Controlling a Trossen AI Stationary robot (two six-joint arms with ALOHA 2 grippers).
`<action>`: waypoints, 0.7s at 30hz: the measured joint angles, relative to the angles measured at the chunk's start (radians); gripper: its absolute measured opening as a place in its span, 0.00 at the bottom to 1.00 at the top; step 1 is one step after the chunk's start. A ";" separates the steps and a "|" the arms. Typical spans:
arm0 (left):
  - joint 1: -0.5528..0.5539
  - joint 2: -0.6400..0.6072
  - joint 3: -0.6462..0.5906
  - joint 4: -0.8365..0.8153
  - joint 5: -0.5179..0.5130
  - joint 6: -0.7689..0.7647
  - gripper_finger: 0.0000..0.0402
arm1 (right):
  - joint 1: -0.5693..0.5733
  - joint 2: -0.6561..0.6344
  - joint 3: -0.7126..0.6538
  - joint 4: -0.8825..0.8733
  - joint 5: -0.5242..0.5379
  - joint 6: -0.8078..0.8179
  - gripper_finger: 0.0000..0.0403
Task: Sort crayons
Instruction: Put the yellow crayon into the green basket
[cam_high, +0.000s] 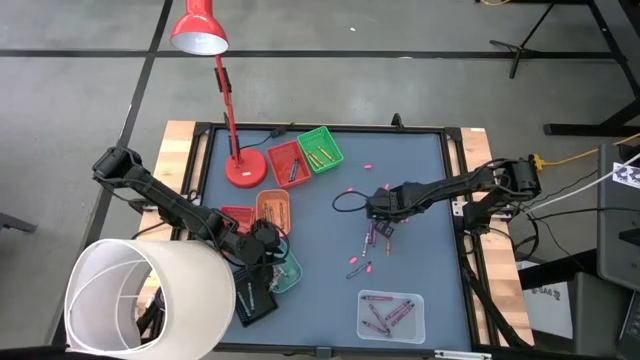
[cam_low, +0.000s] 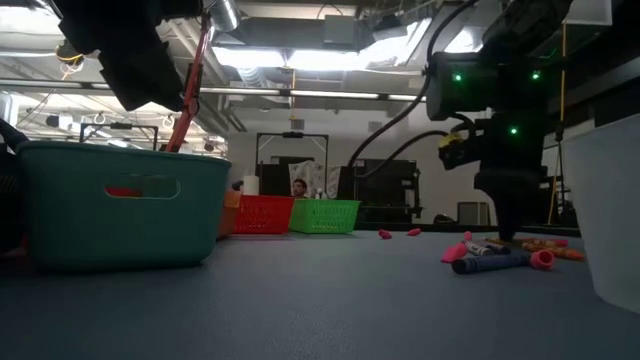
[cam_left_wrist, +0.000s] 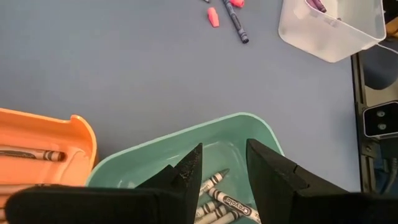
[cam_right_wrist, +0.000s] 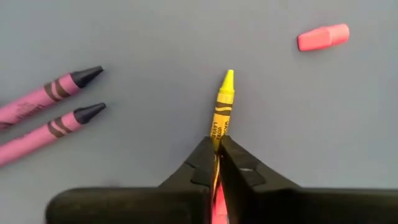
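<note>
Under the dark fingers of the right gripper (cam_right_wrist: 219, 163), a yellow crayon (cam_right_wrist: 222, 106) lies on the blue-grey table (cam_right_wrist: 155, 37), its tip pointing away from the wrist camera. Two pink crayons (cam_right_wrist: 46, 109) lie side by side near it, and a short pink stub (cam_right_wrist: 323, 37) rests apart on the other side. From above, the right arm stretches low across the table from its right edge, its gripper (cam_high: 382, 222) at mid-table over scattered crayons (cam_high: 362, 255); the yellow one cannot be made out there. The left gripper (cam_left_wrist: 222, 171) hangs with fingers parted over a teal tray (cam_left_wrist: 249, 124) holding grey crayons (cam_left_wrist: 227, 202), beside an orange tray (cam_left_wrist: 74, 134). The overhead view shows the red tray (cam_high: 287, 163) and green tray (cam_high: 320, 148) near a red lamp (cam_high: 215, 60), and a clear tray (cam_high: 390, 314) of purple crayons.
</note>
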 joint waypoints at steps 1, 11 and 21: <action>0.000 0.000 0.000 0.000 -0.001 0.008 0.27 | 0.000 0.000 0.000 0.004 0.000 0.000 0.04; 0.000 0.000 0.000 0.003 -0.005 0.021 0.27 | 0.000 0.000 0.001 0.023 -0.016 -0.003 0.00; 0.000 0.000 0.000 0.006 -0.005 0.022 0.27 | 0.000 -0.001 0.002 0.023 -0.023 -0.001 0.04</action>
